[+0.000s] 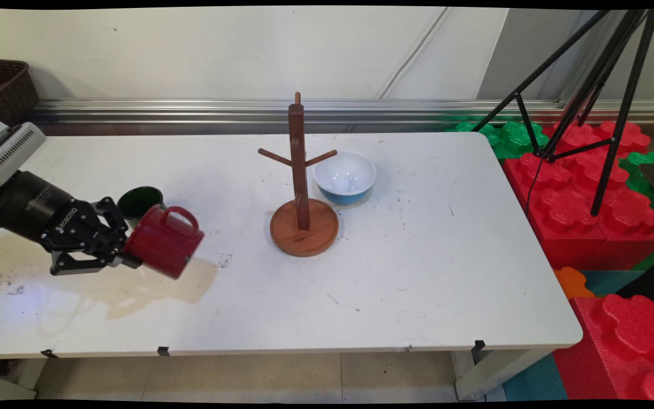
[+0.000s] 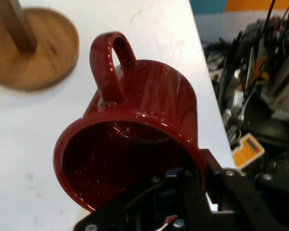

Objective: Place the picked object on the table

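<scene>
My gripper (image 1: 129, 253) is shut on the rim of a dark red mug (image 1: 163, 241), holding it above the table's left side, tipped sideways with its handle up and its base toward the right. In the hand view the red mug (image 2: 135, 139) fills the middle, mouth toward the camera, one finger inside the rim and one outside (image 2: 198, 178). Just behind the gripper a dark green mug (image 1: 139, 201) stands upright on the table. A wooden mug tree (image 1: 301, 187) with bare pegs stands at the table's middle; its round base (image 2: 31, 48) shows at the hand view's upper left.
A white-and-blue bowl (image 1: 344, 178) sits to the right of and a little behind the mug tree. A brownish shadow falls on the table under the red mug. A black tripod (image 1: 594, 96) and red and green foam blocks (image 1: 588, 193) stand off the table's right end. A wicker basket (image 1: 3, 88) is at back left.
</scene>
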`<state>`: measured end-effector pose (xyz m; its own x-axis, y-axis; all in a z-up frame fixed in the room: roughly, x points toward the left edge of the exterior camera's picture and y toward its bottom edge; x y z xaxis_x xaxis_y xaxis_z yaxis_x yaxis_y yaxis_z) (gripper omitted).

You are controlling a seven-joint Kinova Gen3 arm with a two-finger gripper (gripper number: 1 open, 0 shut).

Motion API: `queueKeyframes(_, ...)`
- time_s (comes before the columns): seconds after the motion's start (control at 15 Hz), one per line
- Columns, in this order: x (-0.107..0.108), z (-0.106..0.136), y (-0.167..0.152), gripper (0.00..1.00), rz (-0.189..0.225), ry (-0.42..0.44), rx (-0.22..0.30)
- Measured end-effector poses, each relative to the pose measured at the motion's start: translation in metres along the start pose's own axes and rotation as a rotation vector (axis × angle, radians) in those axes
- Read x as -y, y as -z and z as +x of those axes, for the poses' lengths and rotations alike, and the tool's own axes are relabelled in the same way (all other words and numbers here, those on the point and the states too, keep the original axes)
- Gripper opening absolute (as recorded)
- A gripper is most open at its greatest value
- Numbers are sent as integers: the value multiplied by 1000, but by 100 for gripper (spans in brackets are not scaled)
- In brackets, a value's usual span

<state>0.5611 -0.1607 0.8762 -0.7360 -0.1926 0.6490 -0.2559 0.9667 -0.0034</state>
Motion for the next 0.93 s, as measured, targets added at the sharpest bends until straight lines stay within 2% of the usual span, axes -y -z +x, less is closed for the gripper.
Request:
queueKeyframes(0.47, 1, -16, 7, 0, 13, -22, 121)
queueKeyframes(0.93, 2, -21, 0, 0, 36, -55, 206)
